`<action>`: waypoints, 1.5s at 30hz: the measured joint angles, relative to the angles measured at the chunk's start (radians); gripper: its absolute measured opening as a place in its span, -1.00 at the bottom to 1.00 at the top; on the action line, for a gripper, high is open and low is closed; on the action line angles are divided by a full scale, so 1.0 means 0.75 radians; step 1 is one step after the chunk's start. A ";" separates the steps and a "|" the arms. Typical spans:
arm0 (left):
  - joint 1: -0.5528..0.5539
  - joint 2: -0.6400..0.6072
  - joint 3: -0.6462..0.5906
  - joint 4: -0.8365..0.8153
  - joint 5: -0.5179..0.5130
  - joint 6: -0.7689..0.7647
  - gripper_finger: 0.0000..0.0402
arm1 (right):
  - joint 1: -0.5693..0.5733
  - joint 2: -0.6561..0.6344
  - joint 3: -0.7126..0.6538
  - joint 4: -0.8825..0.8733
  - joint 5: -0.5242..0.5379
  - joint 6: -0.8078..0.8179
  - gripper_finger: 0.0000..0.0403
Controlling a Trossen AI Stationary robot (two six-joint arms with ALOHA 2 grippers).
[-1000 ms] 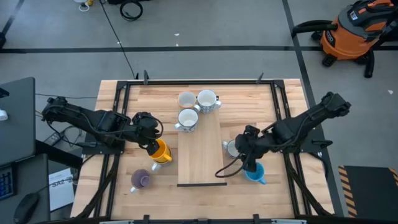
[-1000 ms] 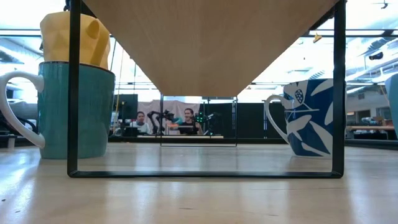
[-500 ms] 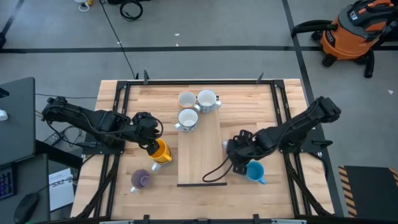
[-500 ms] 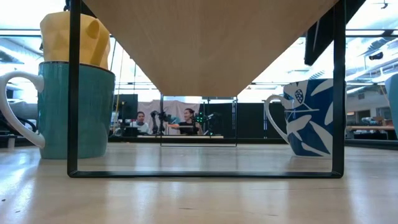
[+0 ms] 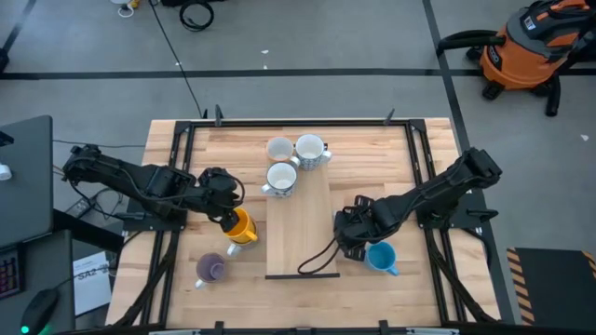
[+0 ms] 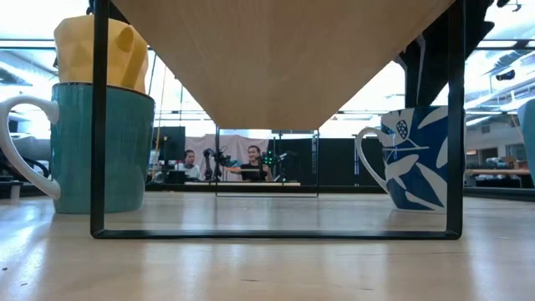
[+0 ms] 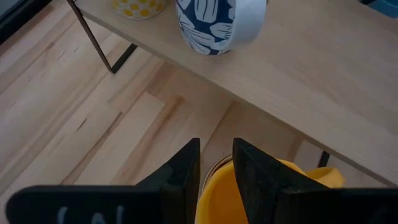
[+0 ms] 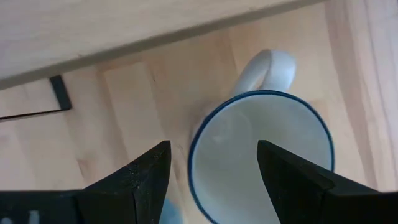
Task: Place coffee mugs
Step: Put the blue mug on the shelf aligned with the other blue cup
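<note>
- A wooden table (image 5: 177,140) fills the middle of the high view, with a low shelf (image 5: 303,233) at its centre.
- Three white mugs (image 5: 281,177) cluster at the shelf's upper end.
- Left gripper (image 5: 230,219), centre-left, is part open at the yellow mug (image 5: 241,226)'s rim.
- Right gripper (image 5: 346,226), centre-right, hangs wide open over a blue-rimmed white mug (image 8: 261,155).
- Purple mug (image 5: 212,270) lower left; blue mug (image 5: 380,257) lower right.

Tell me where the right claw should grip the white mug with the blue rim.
Probably the rim wall of the white mug, from above: it stands upright, mouth up, under the open right claw. Put one finger inside, one outside, on the side away from its handle.
</note>
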 joint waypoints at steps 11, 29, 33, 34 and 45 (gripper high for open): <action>0.000 0.000 0.000 0.010 0.000 0.001 -0.50 | 0.000 0.073 0.000 -0.007 0.020 -0.001 0.22; 0.000 0.000 0.000 0.018 0.000 0.011 -0.50 | 0.000 0.116 -0.001 -0.013 -0.018 -0.010 -0.27; 0.000 0.000 0.000 0.019 0.000 0.012 -0.50 | 0.000 0.116 -0.001 -0.014 -0.021 -0.012 -0.51; 0.000 0.000 0.000 0.019 -0.001 0.012 -0.50 | 0.000 0.116 -0.001 -0.014 -0.021 -0.022 -0.58; 0.000 0.000 0.000 0.019 0.000 0.012 -0.50 | 0.000 0.116 -0.001 -0.097 -0.057 -0.061 -0.87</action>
